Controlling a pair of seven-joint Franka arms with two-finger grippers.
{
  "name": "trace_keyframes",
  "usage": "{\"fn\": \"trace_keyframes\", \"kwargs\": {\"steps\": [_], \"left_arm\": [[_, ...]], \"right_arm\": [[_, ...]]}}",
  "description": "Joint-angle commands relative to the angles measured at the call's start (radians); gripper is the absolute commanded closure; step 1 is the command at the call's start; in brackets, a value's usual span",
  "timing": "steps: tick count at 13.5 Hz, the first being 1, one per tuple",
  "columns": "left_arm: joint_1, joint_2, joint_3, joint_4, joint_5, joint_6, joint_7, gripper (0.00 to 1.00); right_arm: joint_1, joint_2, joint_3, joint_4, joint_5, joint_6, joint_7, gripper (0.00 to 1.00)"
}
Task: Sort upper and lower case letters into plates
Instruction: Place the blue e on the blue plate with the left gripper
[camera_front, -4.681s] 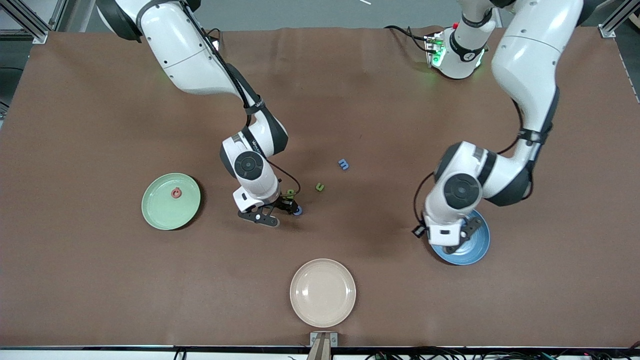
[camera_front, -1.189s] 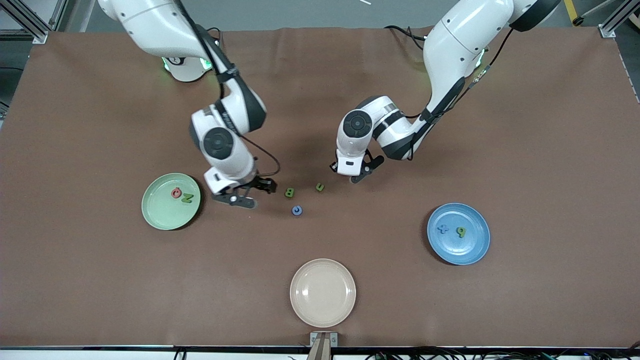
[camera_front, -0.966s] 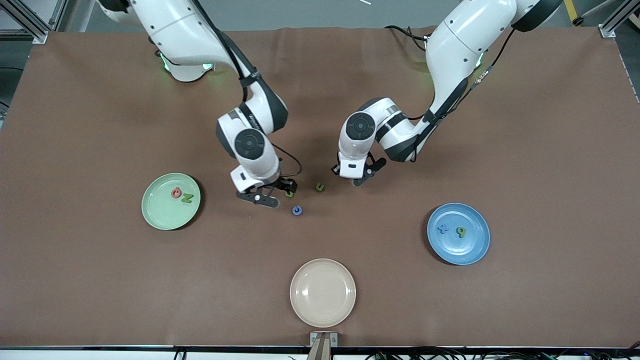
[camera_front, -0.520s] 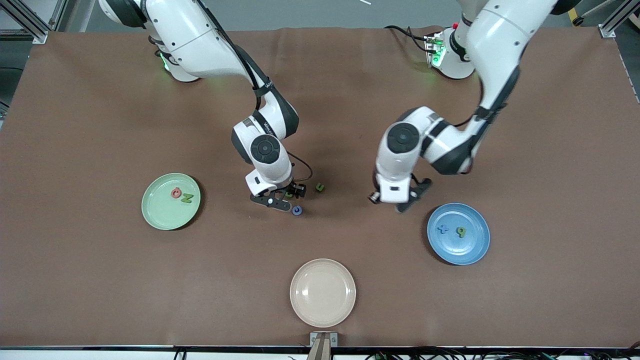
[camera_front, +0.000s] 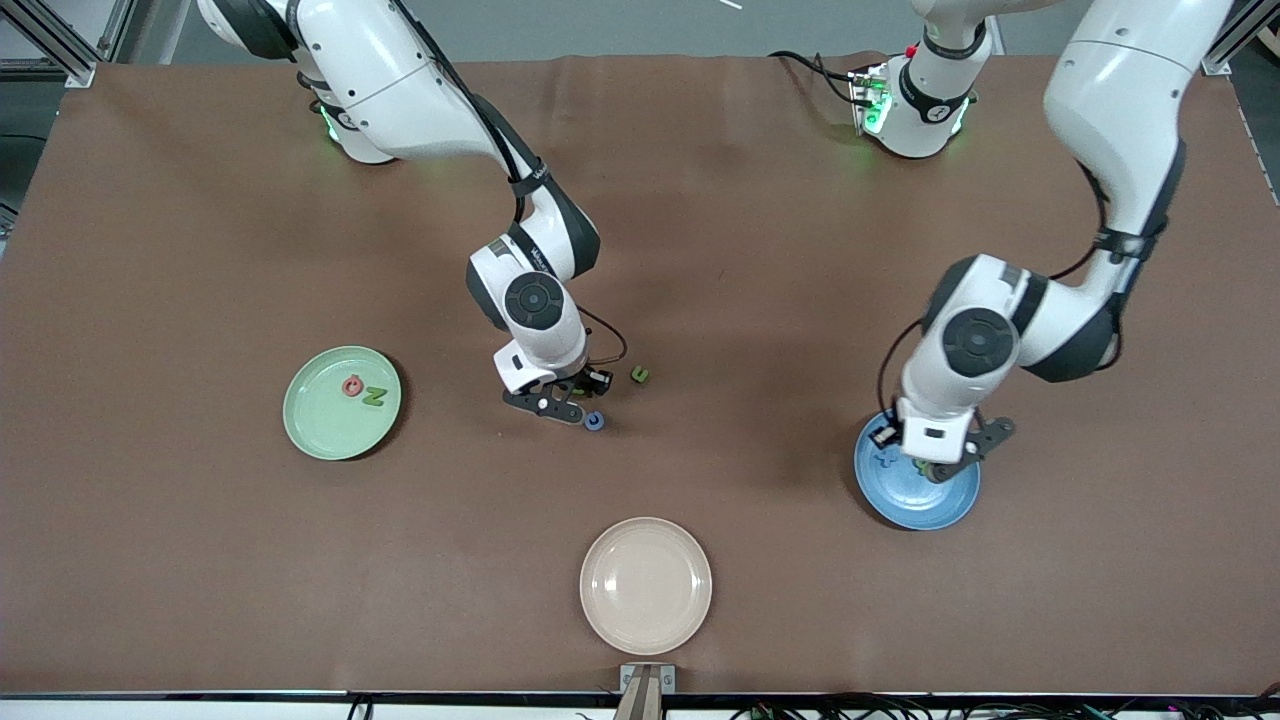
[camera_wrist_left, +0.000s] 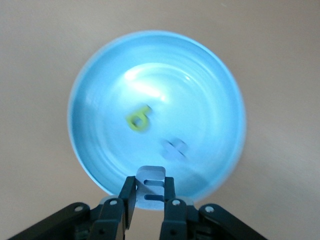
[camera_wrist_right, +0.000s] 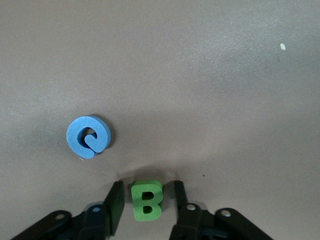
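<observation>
My left gripper (camera_front: 928, 460) hangs over the blue plate (camera_front: 915, 502), shut on a pale blue letter m (camera_wrist_left: 151, 175). In the left wrist view the gripper (camera_wrist_left: 150, 192) is above the plate's rim (camera_wrist_left: 200, 90). A green g (camera_wrist_left: 137, 119) and a blue x (camera_wrist_left: 174, 149) lie in that plate. My right gripper (camera_front: 578, 392) is low on the table, open, with a green B (camera_wrist_right: 147, 202) between its fingers (camera_wrist_right: 116, 200), gaps on both sides. A blue e (camera_front: 594, 421) lies beside it, also in the right wrist view (camera_wrist_right: 88, 136). A green n (camera_front: 640, 375) lies near. The green plate (camera_front: 325, 428) holds a red ring (camera_front: 352, 386) and a green N (camera_front: 374, 396).
A cream-beige plate (camera_front: 645, 585) sits empty at the table edge nearest the front camera, between the two coloured plates. The brown mat (camera_front: 200, 250) covers the whole table.
My left arm has carried the blue m from mid-table to over the blue plate. My right gripper left the green plate, where the N now lies, and came down around the green B.
</observation>
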Motion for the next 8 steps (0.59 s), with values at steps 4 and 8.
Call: {"fn": "trace_keyframes", "kwargs": {"steps": [4, 8], "left_arm": [[0.044, 0.054, -0.021, 0.037, 0.007, -0.006, 0.054, 0.00], [-0.040, 0.057, -0.105, 0.066, 0.004, -0.015, -0.106, 0.00]], "right_arm": [[-0.031, -0.020, -0.019, 0.007, -0.010, -0.027, -0.024, 1.00], [-0.212, -0.150, -0.018, -0.062, -0.011, -0.169, -0.315, 1.00]]}}
